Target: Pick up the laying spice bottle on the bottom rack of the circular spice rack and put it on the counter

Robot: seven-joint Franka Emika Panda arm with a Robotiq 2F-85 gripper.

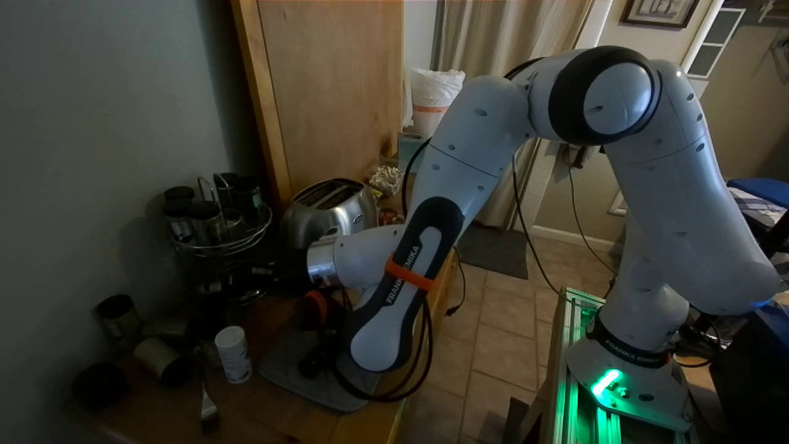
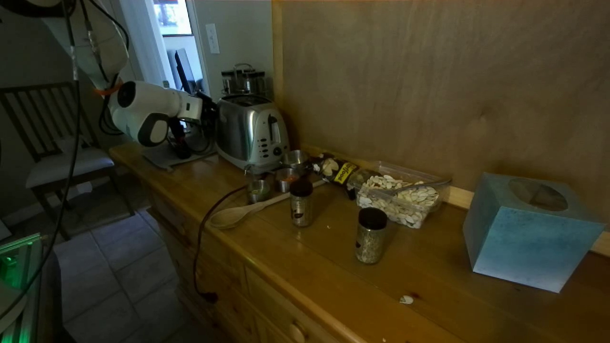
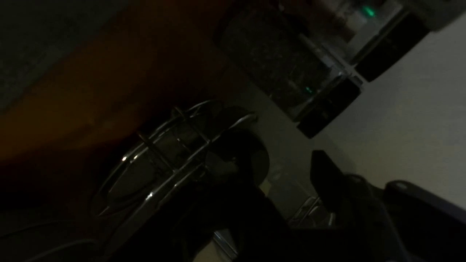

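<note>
Wrist view is filled at six o'clock by the dark gripper point(image 3: 285, 160). Its two fingers point(image 3: 327, 176) are spread apart, and a gap is seen between them. At eight o'clock the shiny wire of the circular spice rack point(image 3: 174, 171) is shown, with a round dark thing point(image 3: 222, 167) just beside it. It is too dark for the lying spice bottle to be picked out for sure. At one o'clock, two black-capped jars point(image 3: 276, 65) are seen. In an exterior view the rack point(image 1: 225, 248) is found at nine o'clock, and the gripper is pointed at its lower part from the three o'clock side. The toaster point(image 1: 333, 213) is set between two and three o'clock from the rack, and a white shaker point(image 1: 234, 354) at six o'clock. In an exterior view, two spice bottles point(image 2: 301, 212) are stood upright on the brown counter point(image 2: 319, 267), at six and between four and five o'clock.
</note>
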